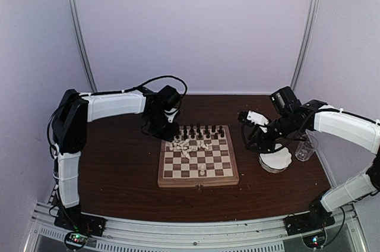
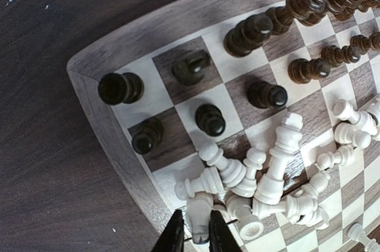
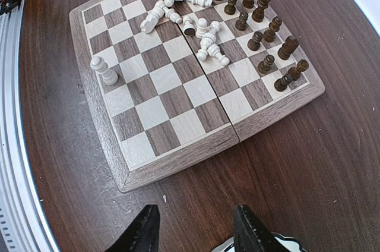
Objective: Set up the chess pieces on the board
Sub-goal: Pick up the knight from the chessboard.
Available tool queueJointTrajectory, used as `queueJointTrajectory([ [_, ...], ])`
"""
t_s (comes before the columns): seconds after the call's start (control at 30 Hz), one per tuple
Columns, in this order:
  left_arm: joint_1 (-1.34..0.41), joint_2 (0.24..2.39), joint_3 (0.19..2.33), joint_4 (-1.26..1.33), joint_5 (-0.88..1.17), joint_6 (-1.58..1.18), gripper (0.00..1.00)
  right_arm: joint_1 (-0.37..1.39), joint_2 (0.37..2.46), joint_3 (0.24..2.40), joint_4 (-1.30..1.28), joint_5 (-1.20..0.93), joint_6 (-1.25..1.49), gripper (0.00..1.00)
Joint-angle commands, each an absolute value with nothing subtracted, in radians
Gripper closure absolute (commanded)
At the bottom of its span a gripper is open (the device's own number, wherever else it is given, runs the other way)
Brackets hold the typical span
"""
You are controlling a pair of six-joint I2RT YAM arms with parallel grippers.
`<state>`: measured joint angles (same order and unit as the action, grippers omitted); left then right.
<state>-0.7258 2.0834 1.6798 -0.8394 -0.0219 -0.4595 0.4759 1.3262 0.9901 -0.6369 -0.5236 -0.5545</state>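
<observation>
Dark tabletop (image 1: 119,163), chessboard (image 1: 178,182) half set: your left gripper (image 2: 196,222) pinches a toppled cream piece (image 2: 199,204) in the heap (image 2: 267,186); lift clear, stand it upright. Meanwhile your right gripper (image 3: 196,210) gapes empty.

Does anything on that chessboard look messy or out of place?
Yes. The white pieces lie toppled in a heap mid-board, right against the dark pieces, which stand upright in rows. One lone white piece stands apart, by the near edge of the board.
</observation>
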Motion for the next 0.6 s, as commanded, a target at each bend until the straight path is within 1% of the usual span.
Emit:
queueJointTrajectory([
  [0.0, -0.730, 2.093, 1.712, -0.849, -0.016, -0.457, 0.86, 0.472, 1.325, 0.989, -0.628, -0.525, -0.563, 0.55],
  [0.2, -0.730, 2.077, 1.732, -0.882, -0.030, -0.451, 0.90, 0.470, 1.323, 0.988, -0.629, -0.523, -0.563, 0.55],
  [0.4, -0.730, 2.005, 1.742, -0.904, -0.062, -0.436, 0.95, 0.472, 1.329, 0.989, -0.627, -0.525, -0.564, 0.55],
  [0.57, -0.731, 1.961, 1.743, -0.929, -0.060, -0.431, 0.96, 0.472, 1.333, 0.989, -0.627, -0.527, -0.561, 0.55],
])
